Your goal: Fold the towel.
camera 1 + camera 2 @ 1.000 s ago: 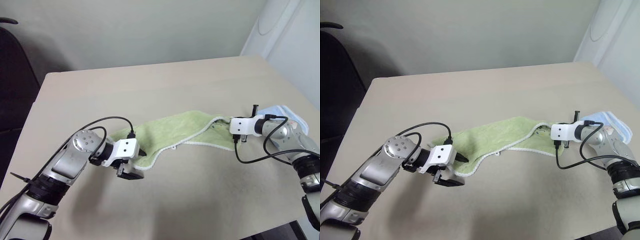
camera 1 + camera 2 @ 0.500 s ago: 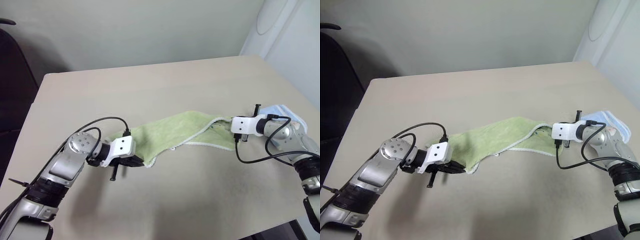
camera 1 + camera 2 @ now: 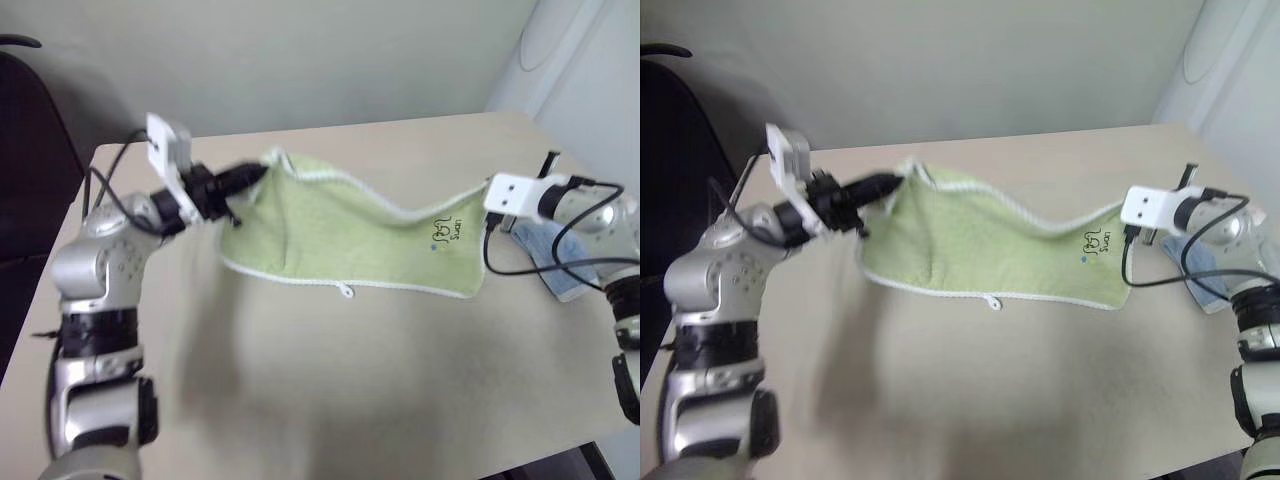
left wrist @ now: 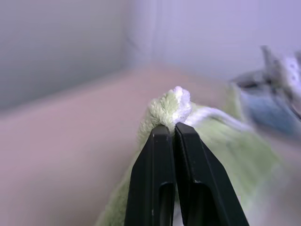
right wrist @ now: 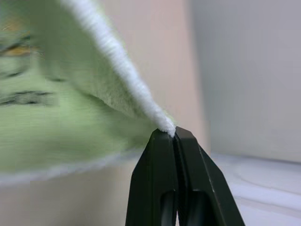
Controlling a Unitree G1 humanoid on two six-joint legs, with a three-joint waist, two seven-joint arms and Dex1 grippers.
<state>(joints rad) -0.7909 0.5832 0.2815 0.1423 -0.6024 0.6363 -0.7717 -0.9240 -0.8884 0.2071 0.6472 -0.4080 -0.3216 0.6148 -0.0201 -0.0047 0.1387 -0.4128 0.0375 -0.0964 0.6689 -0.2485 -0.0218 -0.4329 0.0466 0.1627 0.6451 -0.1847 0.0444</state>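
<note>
– Where's the towel [image 3: 340, 235] right now?

– Up off the table [image 3: 330, 380], most of it. It hangs like a sheet between the two arms, stretched across the middle, with its lower white-stitched edge sagging just over the tabletop and a little loop tag dangling from that edge.

– And the grippers?

– The left gripper [image 3: 262, 172] is pinched tight on the top corner at its side; in the left wrist view a green tuft with white trim pokes out right past the closed black fingers [image 4: 155, 179]. The right gripper [image 5: 173, 134] is clamped on the opposite top corner, the white hem running straight into its fingertips.

– Is the towel level?

– Not quite. The top edge dips in the middle between the two grips. There's a small dark printed mark [image 3: 447, 231] near the corner on the right gripper's side.

– Anything else on the table?

– A smaller light blue towel [image 3: 548, 248] lies on the table under and behind the right arm, well apart from the green one. Farther back there's the wall, and a dark chair [image 3: 30, 150] off to the left side
</note>
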